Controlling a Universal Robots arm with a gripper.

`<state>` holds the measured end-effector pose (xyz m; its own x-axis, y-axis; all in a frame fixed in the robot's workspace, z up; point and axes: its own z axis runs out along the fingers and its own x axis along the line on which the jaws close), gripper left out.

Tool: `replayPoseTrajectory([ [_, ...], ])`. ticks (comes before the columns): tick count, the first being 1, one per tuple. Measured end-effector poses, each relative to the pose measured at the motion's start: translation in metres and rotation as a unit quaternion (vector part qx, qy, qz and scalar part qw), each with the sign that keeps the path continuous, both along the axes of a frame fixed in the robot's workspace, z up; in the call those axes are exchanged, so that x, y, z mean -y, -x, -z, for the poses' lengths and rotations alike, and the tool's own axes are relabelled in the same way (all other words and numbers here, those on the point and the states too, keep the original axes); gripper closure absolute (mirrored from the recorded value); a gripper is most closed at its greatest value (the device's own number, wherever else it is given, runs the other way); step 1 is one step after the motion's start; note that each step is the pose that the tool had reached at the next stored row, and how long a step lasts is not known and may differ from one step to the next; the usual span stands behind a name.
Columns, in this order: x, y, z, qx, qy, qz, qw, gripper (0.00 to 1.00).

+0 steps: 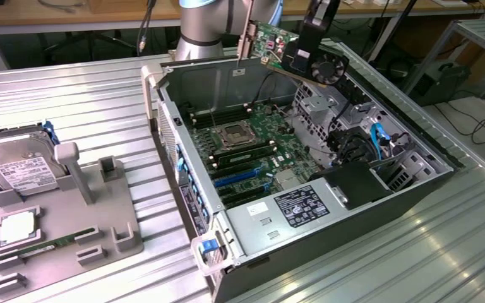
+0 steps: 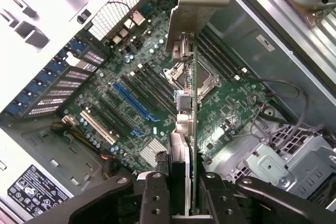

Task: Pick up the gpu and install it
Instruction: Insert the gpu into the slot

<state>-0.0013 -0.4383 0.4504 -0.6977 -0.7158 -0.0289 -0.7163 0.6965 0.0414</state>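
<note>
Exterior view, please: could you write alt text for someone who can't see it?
A robot gripper holds the gpu in the air above an open computer case, over its green motherboard. At the exterior view's left, a grey tray carries a hard drive on a ribbed metal table.

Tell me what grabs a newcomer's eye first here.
The open computer case with its green motherboard dominates the scene. Above it, the gripper holds the gpu, fan visible, over the case's far end. On the exterior view's left, a hard drive sits in a gray holder.
</note>
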Motion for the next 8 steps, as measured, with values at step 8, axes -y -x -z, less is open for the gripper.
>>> replayPoseTrajectory([
  [8, 0.0003, 0.0, 0.0, 0.0, 0.0, -0.043, 0.9991, 0.73],
])
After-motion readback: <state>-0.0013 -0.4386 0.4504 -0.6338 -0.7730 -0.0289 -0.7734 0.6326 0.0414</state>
